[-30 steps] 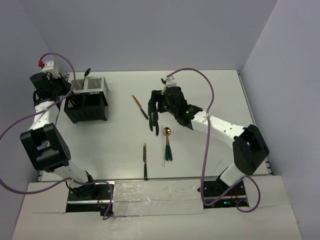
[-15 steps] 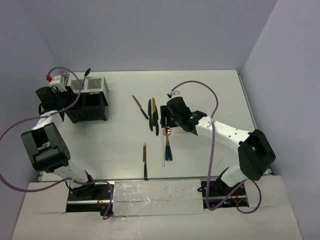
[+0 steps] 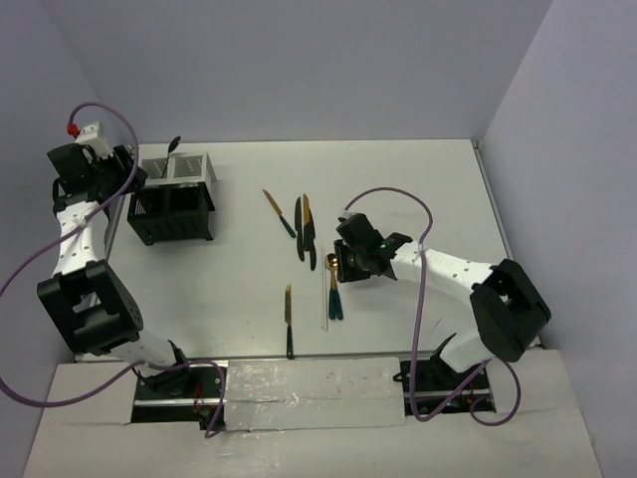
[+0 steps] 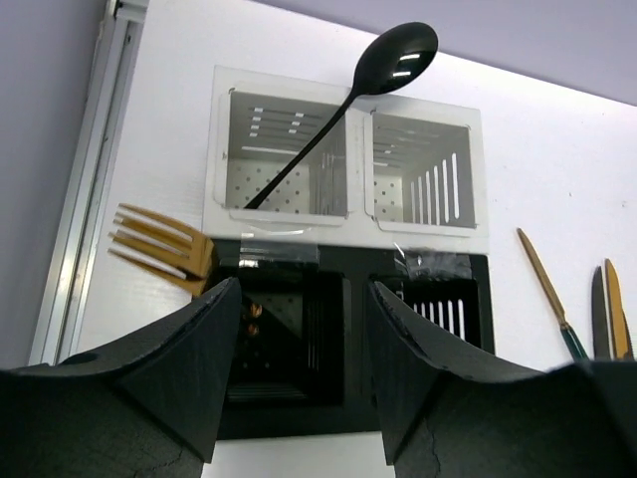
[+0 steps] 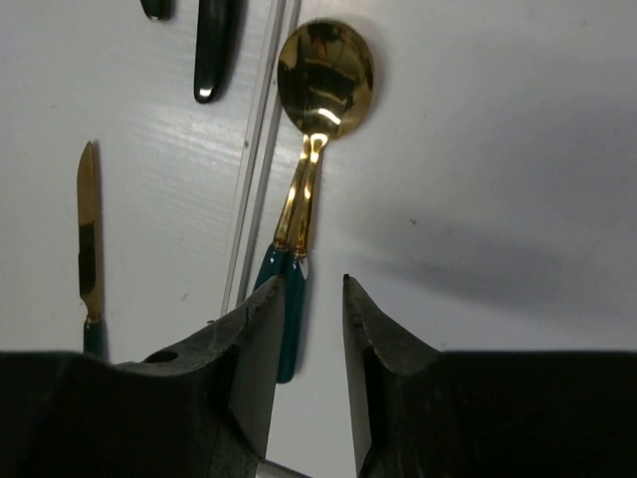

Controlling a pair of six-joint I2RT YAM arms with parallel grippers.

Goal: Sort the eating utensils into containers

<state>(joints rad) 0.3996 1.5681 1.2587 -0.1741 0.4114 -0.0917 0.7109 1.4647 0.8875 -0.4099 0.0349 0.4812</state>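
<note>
- The caddy (image 4: 348, 329) stands at the table's far left.
- A black spoon (image 4: 396, 58) leans in the caddy's left silver compartment.
- A gold fork (image 4: 159, 242) pokes out of the left black compartment; the right-hand compartments look bare.
- The left gripper (image 4: 304, 294) hangs over the caddy with its fingers spread and nothing between them.
- The right gripper (image 5: 311, 289) has its fingers slightly parted, low over the green handles of two stacked gold spoons (image 5: 323, 75) on the table.

Lab, bare lilac walls (image 3: 299, 70), white table (image 3: 418, 179)
</note>
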